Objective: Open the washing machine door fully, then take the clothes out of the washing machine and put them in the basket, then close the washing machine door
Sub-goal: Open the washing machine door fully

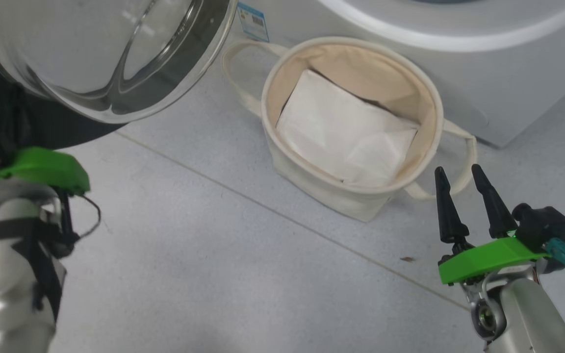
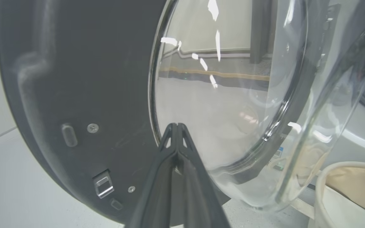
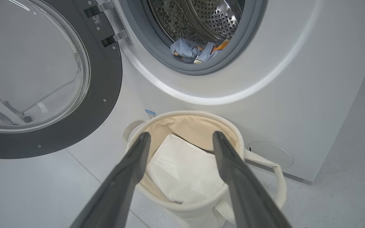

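- The clothes (image 3: 195, 50) are seen in the right wrist view at 12 o'clock, lying at the lower lip of the steel drum (image 3: 214, 15), inside the grey rubber ring (image 3: 157, 47) of the washing machine (image 3: 296, 79).
- The washing machine door (image 3: 105, 91) is swung open at 9 o'clock of that view, hung on its hinges (image 3: 112, 38) beside the opening. In the head view its glass bulge (image 1: 106, 54) is placed at 11 o'clock.
- The basket (image 3: 188, 207) is set on the floor (image 1: 214, 269) just in front of the machine, at 6 o'clock below the drum opening. A white folded sheet (image 3: 185, 171) is held inside it.
- A small blue label (image 1: 253, 22) is stuck on the machine's front at 12 o'clock of the head view.
- The right end effector (image 1: 458, 171) is found at 4 o'clock of the head view, its fingers spread apart with nothing gripped, the tips by the basket's near handle (image 1: 464, 162).
- The left end effector (image 2: 176, 126) is closed, both fingers pressed together. Its tips are pointed at the door's inner side, where the dark rim (image 2: 74, 79) meets the glass. Whether contact is made cannot be told.
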You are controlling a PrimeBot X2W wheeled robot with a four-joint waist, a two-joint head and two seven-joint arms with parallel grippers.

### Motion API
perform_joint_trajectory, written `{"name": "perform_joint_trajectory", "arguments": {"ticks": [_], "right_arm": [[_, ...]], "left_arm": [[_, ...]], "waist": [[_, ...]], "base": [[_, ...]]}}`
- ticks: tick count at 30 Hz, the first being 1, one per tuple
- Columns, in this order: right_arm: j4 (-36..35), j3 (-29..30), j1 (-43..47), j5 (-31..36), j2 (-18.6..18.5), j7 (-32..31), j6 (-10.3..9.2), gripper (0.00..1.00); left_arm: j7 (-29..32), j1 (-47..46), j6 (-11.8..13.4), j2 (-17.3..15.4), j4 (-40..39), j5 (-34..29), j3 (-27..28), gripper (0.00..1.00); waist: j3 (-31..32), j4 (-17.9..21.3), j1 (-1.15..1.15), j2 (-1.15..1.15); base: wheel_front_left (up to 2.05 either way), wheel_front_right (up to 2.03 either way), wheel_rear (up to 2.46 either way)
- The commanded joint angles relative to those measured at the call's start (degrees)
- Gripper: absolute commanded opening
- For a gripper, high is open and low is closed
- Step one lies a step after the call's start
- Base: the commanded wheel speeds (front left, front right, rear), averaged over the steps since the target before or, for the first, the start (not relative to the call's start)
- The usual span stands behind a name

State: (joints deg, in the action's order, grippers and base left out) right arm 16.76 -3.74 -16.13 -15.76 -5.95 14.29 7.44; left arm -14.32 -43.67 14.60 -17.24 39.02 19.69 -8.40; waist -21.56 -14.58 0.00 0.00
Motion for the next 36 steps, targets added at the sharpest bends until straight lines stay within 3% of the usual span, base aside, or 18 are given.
{"name": "perform_joint_trajectory", "arguments": {"ticks": [1,8,17,22,30,31,32,36], "right_arm": [[-1.59,-1.36,-0.69,-0.5,0.76,0.71,0.05,1.0],[-1.65,-1.98,-0.19,-2.07,2.17,0.71,0.05,1.0],[-2.99,-3.8,2.49,-3.9,2.93,0.71,0.05,1.0],[-6.77,-2.69,4.18,-3.92,3.03,0.71,0.05,1.0],[-11.11,0.44,8.33,-3.71,3.06,0.71,0.05,1.0],[-11.05,0.95,8.72,-3.89,3.06,0.71,0.05,1.0],[-10.83,1.52,9.06,-3.96,3.06,0.71,0.05,1.0],[-9.26,3.43,9.59,-3.06,3.06,0.71,0.05,1.0]], "left_arm": [[-0.67,1.36,0.12,-2.46,-3.06,-1.14,1.22,0.0],[-0.68,7.88,-1.09,1.71,-13.57,-3.41,-3.38,0.0],[2.54,15.79,-5.38,4.88,-22.87,-3.76,-11.53,0.0],[3.41,19.9,-7.13,6.4,-25.27,-2.4,-14.29,0.0],[1.22,24.16,-7.67,8.21,-23.41,-2.8,-17.37,0.0],[0.75,24.57,-7.83,8.55,-23.26,-2.91,-17.7,0.2],[0.35,25.04,-8.17,8.95,-23.12,-2.71,-17.85,0.99],[-0.45,26.57,-8.56,9.68,-21.4,-2.53,-17.53,1.0]], "waist": [[1.49,0.39,0.0,0.0],[6.92,1.65,0.0,0.0],[14.23,4.91,0.0,0.0],[15.73,6.99,0.0,0.0],[16.7,10.93,0.0,0.0],[16.69,11.38,0.0,0.0],[16.63,11.78,0.0,0.0],[16.13,13.22,0.0,0.0]], "base": [[0.0,0.0,0.0],[0.0,0.0,0.0],[0.0,0.0,0.0],[0.0,0.0,0.0],[0.0,0.0,0.0],[0.0,0.0,0.0],[0.0,0.0,0.0],[0.0,0.0,0.0]]}}
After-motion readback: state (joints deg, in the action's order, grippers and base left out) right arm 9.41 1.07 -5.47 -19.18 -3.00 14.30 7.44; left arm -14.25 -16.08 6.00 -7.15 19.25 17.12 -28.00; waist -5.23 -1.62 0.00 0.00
